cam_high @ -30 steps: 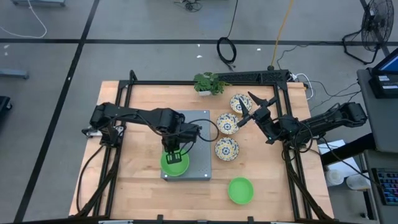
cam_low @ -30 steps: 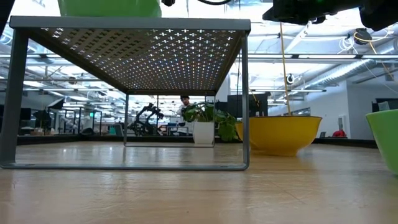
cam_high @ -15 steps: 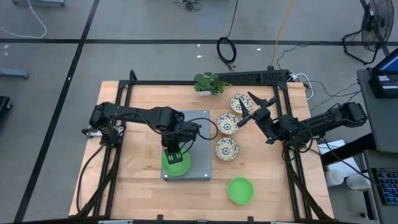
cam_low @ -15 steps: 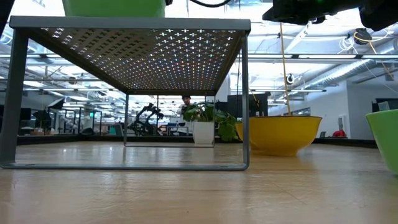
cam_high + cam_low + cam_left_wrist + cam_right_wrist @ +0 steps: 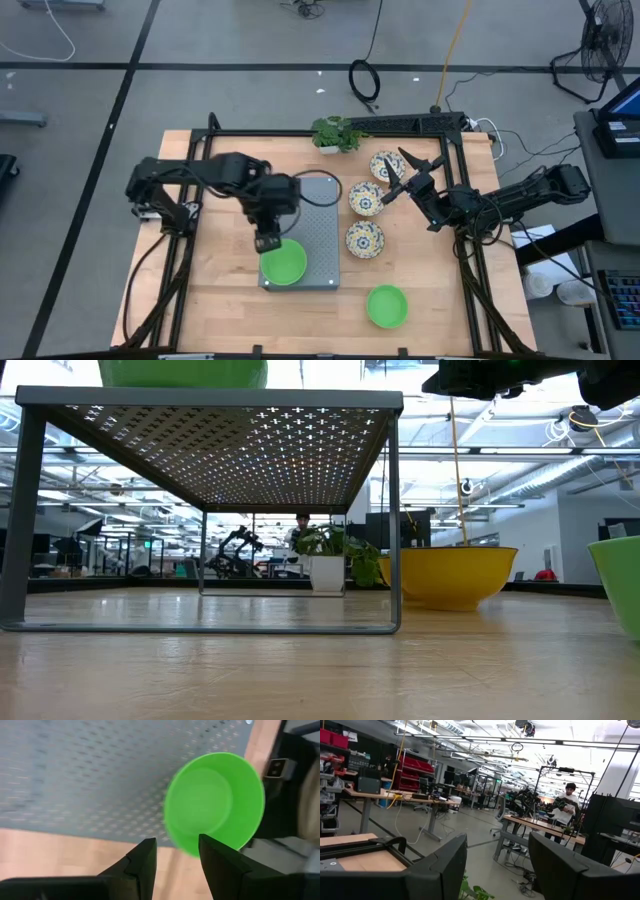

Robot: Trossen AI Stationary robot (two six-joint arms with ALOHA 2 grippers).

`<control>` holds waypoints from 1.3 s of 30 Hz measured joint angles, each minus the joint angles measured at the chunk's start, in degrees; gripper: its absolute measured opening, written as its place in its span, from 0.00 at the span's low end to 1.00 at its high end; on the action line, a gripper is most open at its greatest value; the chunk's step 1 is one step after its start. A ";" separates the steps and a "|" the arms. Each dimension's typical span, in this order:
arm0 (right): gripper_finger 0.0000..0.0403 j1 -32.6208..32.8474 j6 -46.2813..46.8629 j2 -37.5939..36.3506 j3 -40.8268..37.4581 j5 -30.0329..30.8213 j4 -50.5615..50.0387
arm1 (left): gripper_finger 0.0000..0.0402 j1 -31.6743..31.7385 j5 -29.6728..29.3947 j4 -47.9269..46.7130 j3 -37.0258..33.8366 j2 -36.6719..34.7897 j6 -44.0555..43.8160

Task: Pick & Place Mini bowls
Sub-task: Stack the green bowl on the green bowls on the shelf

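A green mini bowl (image 5: pixel 283 263) (image 5: pixel 215 802) sits upright on the near left corner of the grey perforated tray (image 5: pixel 322 215); the low view shows it on the tray's top (image 5: pixel 183 372). My left gripper (image 5: pixel 266 240) (image 5: pixel 177 852) hovers open just left of the bowl and touches nothing. A second green bowl (image 5: pixel 387 305) rests on the table near the front edge. Three patterned bowls (image 5: pixel 366 198) stand right of the tray. My right gripper (image 5: pixel 395 182) (image 5: pixel 497 870) hangs open above them, holding nothing.
A small potted plant (image 5: pixel 335 132) stands at the table's far edge. The tray stands on legs (image 5: pixel 394 520) above the tabletop. A black frame (image 5: pixel 440 122) borders the table. Bare wood lies left of the tray and along the front edge.
My left gripper has let go of the green bowl and drawn back up. The bowl stays upright on the tray's near left corner. My right arm has kept still.
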 joint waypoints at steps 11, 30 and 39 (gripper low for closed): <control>0.49 1.08 -0.02 0.01 0.00 -0.11 -0.03 | 0.37 -12.33 -39.37 23.75 -4.89 -17.84 7.32; 0.49 30.14 33.17 2.95 16.41 -12.89 -46.66 | 0.37 -19.20 -47.40 77.17 -60.17 -41.72 27.16; 0.49 31.83 83.43 8.77 32.70 -29.28 -93.34 | 0.37 -18.23 -45.60 89.04 -71.00 -54.76 38.10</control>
